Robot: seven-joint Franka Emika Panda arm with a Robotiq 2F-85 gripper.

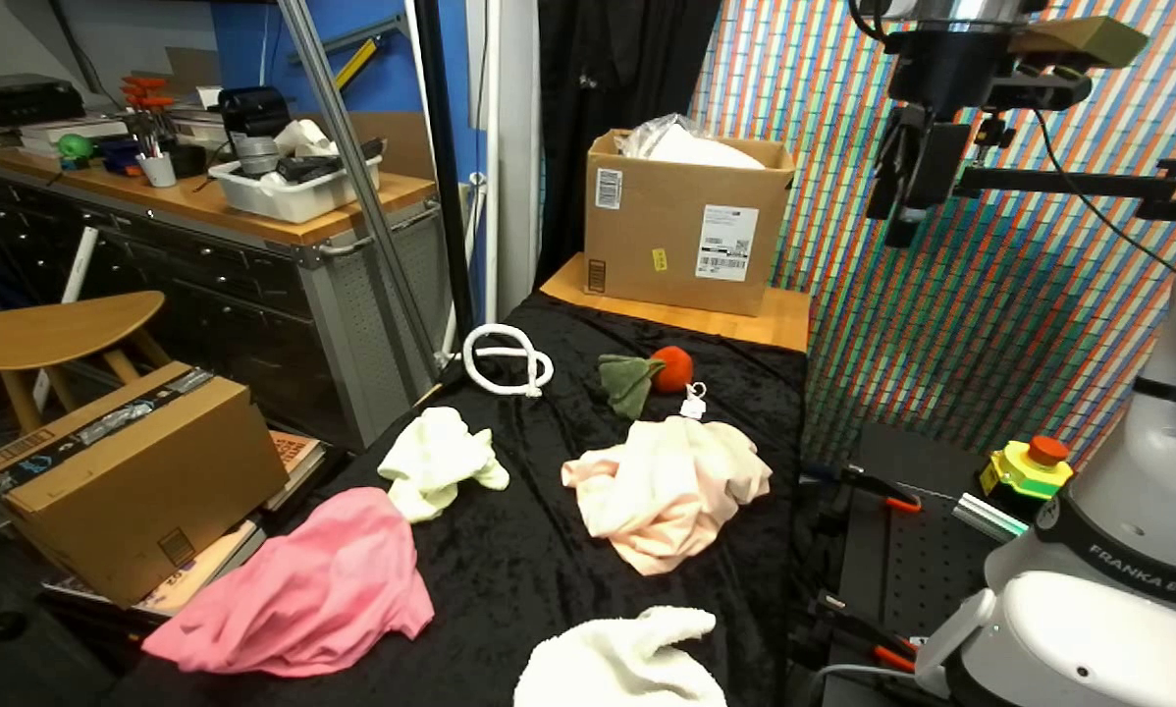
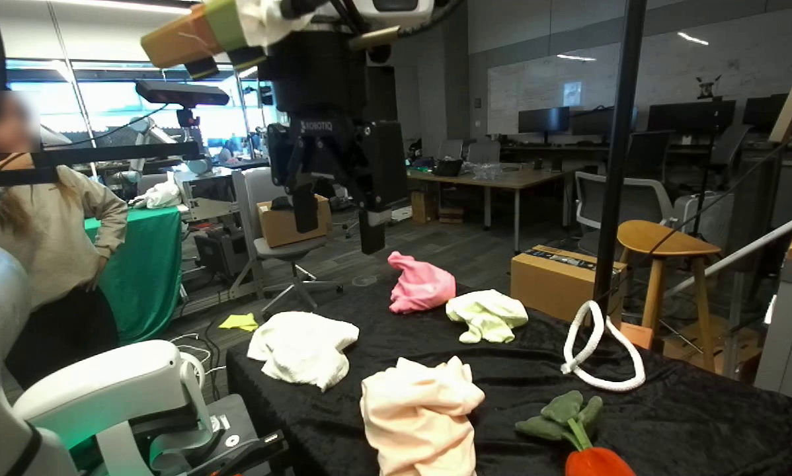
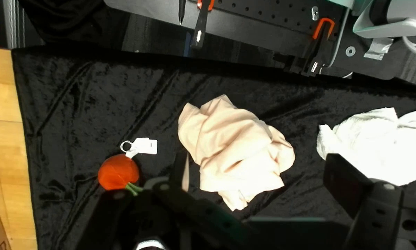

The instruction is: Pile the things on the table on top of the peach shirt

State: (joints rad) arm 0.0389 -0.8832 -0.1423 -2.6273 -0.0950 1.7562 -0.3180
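The peach shirt [image 1: 667, 481] lies crumpled on the black-covered table in both exterior views [image 2: 419, 416] and the wrist view [image 3: 232, 146]. A white cloth [image 1: 622, 668], a pink cloth [image 1: 323, 589], a pale green cloth [image 1: 441, 462], a white rope loop [image 1: 500, 358] and a red plush with green leaves [image 1: 673, 369] lie apart around it. The wrist view shows the white cloth [image 3: 374, 146] at right and the red plush [image 3: 118, 172] at left, its leaves hidden. My gripper [image 2: 338, 231] is open and empty, high above the table; its fingers [image 3: 256, 163] frame the shirt from above.
A large cardboard box [image 1: 686, 231] stands on the wooden end of the table. Another box [image 1: 136, 481] and a metal post [image 1: 372, 216] stand beside the table. Clamps [image 3: 201, 27] and the robot's mounting plate [image 3: 263, 14] border the table edge nearest the base.
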